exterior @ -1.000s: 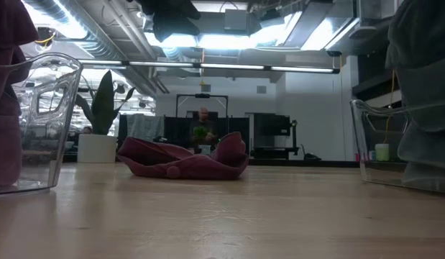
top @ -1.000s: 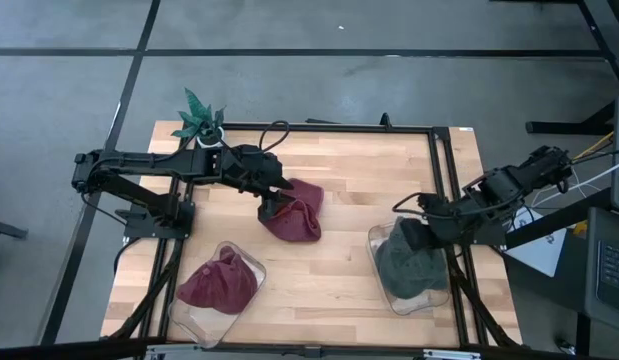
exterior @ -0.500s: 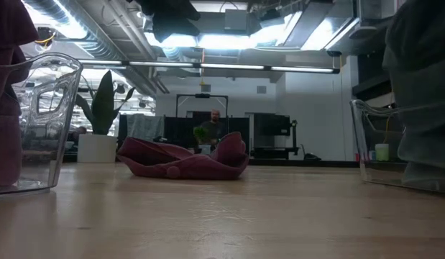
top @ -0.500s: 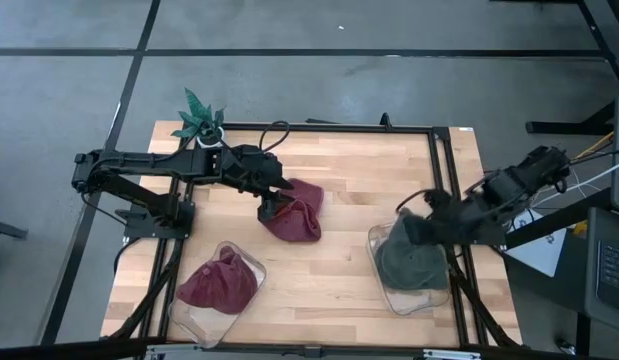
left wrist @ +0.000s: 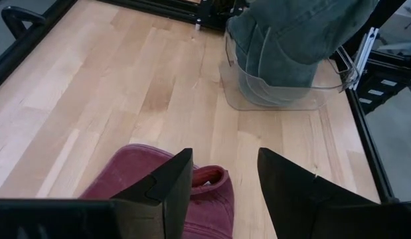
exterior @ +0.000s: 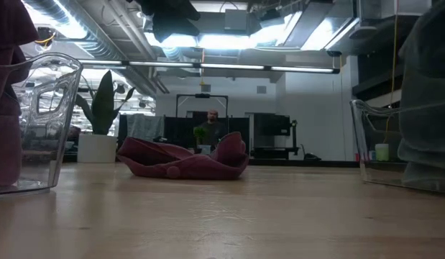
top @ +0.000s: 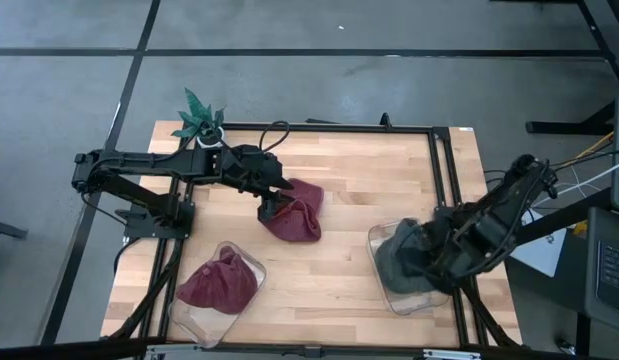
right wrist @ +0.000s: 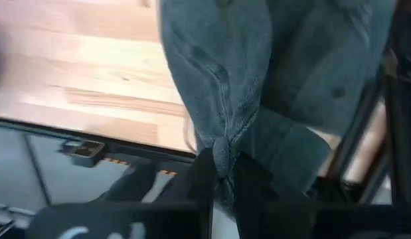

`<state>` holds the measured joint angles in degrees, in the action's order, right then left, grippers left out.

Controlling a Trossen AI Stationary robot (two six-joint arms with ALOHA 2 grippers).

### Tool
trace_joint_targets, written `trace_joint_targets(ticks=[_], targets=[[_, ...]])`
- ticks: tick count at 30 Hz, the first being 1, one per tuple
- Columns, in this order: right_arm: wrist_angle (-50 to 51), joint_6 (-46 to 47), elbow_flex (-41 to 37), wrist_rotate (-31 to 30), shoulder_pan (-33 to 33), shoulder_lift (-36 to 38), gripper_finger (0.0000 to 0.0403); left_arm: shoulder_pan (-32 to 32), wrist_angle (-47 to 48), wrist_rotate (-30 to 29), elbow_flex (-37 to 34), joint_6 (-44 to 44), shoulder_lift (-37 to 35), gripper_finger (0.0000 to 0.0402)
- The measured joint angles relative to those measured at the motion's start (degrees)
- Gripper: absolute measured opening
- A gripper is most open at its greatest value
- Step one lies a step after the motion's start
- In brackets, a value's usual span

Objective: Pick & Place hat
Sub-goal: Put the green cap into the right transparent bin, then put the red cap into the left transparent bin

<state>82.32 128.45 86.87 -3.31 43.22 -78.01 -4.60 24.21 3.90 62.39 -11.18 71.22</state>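
Right wrist view: fingers pinch the grey hat.

A grey floor crossed by dark lines surrounds the wooden table. Seen level across the table, the room has bright ceiling lights, exposed ducts, a white wall, dark cabinets, a potted plant, and a person standing far back.
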Motion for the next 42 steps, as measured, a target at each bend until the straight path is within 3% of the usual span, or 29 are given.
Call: trace_joint_targets(ticks=[10, 14, 22, 25, 31, 35, 42], targets=[[7.82, 0.5, -0.06, 4.47, -0.97, -3.14, 0.0033, 0.0, 0.0, 0.0, 0.0, 2.51, 0.01, 0.0166], [7.39, -1.34, -1.71, 3.16, -2.33, -3.11, 0.004, 0.02, 0.0, 0.0, 0.0, 2.51, 0.0, 0.0166], [6.61, -5.41, -6.85, 6.52, -2.99, -3.05, 0.0051, 0.0, 0.04, 0.13, 0.0, 2.29, 0.0, 0.0166], [5.83, -6.12, -7.64, 6.52, -2.99, -3.05, 0.0082, 0.0, 0.01, 0.15, 0.0, 1.08, 0.0, 0.0166], [7.62, -8.25, -7.67, 6.34, -2.99, -2.92, 0.0179, 0.0, 0.0, 0.17, 0.0, -1.21, 0.0, 0.0166], [7.67, -9.74, -7.67, 3.41, -3.45, -1.47, 0.0233, 0.0, 0.02, 0.2, 0.0, -1.6, 0.0, 0.0166], [7.72, -13.32, -5.99, -3.19, -6.5, 1.39, 0.0258, 0.12, 0.02, 4.32, 0.0, -1.3, 0.0, 0.0166]])
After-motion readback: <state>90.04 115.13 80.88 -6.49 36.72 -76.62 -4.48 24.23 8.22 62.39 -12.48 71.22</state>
